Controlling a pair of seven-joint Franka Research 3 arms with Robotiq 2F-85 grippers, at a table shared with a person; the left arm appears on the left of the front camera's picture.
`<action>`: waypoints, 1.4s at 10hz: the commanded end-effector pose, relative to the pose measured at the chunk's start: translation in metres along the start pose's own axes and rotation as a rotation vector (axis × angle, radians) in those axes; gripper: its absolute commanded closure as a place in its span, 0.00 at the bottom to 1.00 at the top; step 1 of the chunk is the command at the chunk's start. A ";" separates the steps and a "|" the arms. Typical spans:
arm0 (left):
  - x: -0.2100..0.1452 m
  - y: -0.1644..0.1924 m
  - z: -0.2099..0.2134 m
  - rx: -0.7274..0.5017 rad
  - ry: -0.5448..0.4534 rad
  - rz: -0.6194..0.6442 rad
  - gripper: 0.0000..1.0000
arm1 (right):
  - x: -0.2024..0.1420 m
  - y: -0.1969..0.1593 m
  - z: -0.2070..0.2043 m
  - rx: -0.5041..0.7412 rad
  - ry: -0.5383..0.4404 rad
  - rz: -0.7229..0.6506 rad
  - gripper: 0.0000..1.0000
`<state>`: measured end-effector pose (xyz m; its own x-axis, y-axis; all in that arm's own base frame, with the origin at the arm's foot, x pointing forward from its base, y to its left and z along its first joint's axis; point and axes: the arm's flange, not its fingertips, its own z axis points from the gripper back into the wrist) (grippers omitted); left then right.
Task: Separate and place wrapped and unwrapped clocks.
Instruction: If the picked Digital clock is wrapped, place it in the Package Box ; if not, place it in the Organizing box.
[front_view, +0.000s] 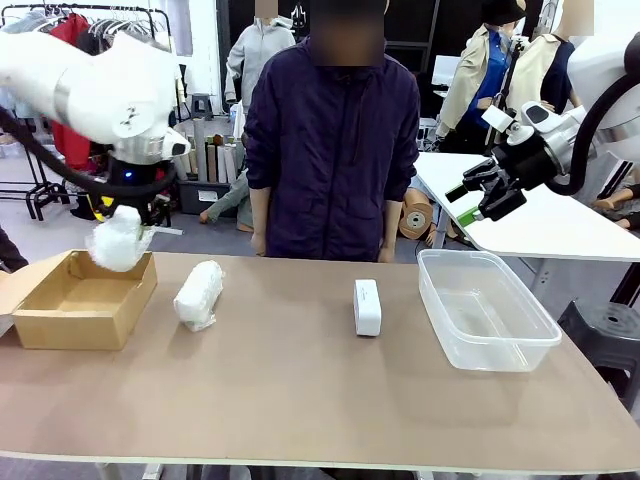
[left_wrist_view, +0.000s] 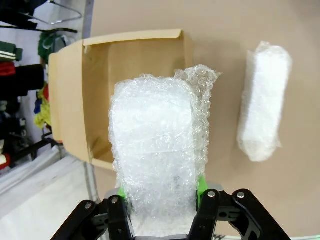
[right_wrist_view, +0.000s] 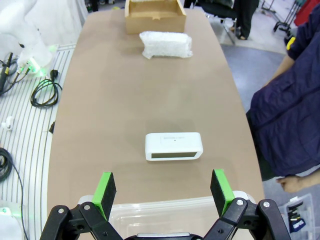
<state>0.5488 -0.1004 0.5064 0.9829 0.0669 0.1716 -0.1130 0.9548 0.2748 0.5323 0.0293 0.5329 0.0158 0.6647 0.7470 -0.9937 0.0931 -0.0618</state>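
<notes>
As it hangs over box (left_wrist_view: 69, 100), wrapped clock (left_wrist_view: 152, 145) sits in L gripper (left_wrist_view: 160, 194).

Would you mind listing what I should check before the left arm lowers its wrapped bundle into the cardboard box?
1. Left claw shut on the wrapped bundle: ok.
2. Bundle squarely above the cardboard box: cannot tell; it hangs near one corner.
3. Visible box floor bare: ok.
4. Second bundle on the table, apart from the box: ok.
5. Right claw open, far from the box: ok.
</notes>
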 end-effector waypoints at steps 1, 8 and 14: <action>-0.007 0.026 -0.016 -0.039 -0.007 -0.016 1.00 | 0.002 0.001 0.001 -0.001 -0.006 0.003 0.00; 0.000 0.040 -0.037 -0.005 0.030 0.006 1.00 | 0.002 0.001 0.001 -0.001 -0.006 0.003 0.00; 0.005 0.060 -0.071 -0.016 0.007 0.002 1.00 | 0.002 0.001 0.001 -0.001 -0.006 0.003 0.00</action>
<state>0.5584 -0.0381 0.4649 0.9855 0.0841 0.1474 -0.1210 0.9572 0.2629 0.5323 0.0293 0.5329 0.0158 0.6647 0.7470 -0.9937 0.0931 -0.0618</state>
